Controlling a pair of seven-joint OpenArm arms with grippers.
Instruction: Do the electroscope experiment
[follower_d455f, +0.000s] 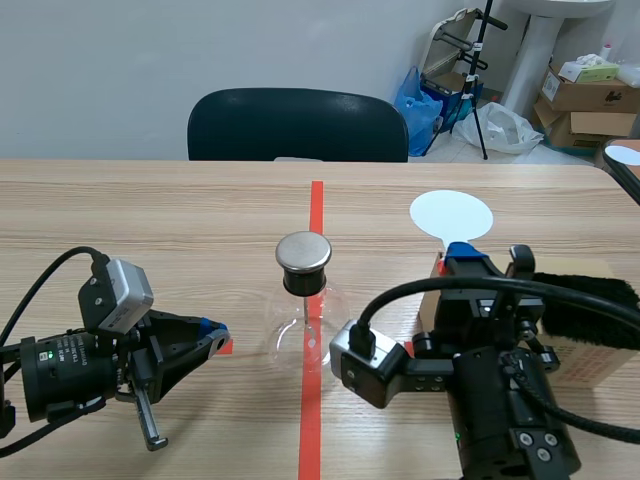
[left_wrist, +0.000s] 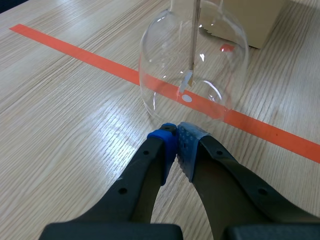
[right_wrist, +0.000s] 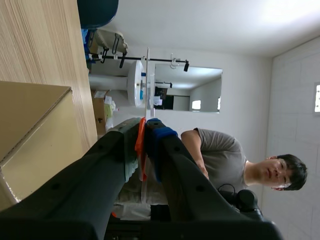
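- The glass electroscope (follower_d455f: 303, 300) looks top-heavy under its metal cap (follower_d455f: 303, 253). A sideways nudge from the left gripper (left_wrist: 177, 131) could tip or slide it.
- It stands just ahead of that gripper, whose pads are pressed together on nothing, with the tips near the flask's base but not touching.
- The right gripper (right_wrist: 145, 132) is clamped on the orange handle (right_wrist: 142, 150) of a white disc (follower_d455f: 451, 214). A weak pinch might let the disc twist.
- The electroscope stands to that gripper's left, clear of the disc.
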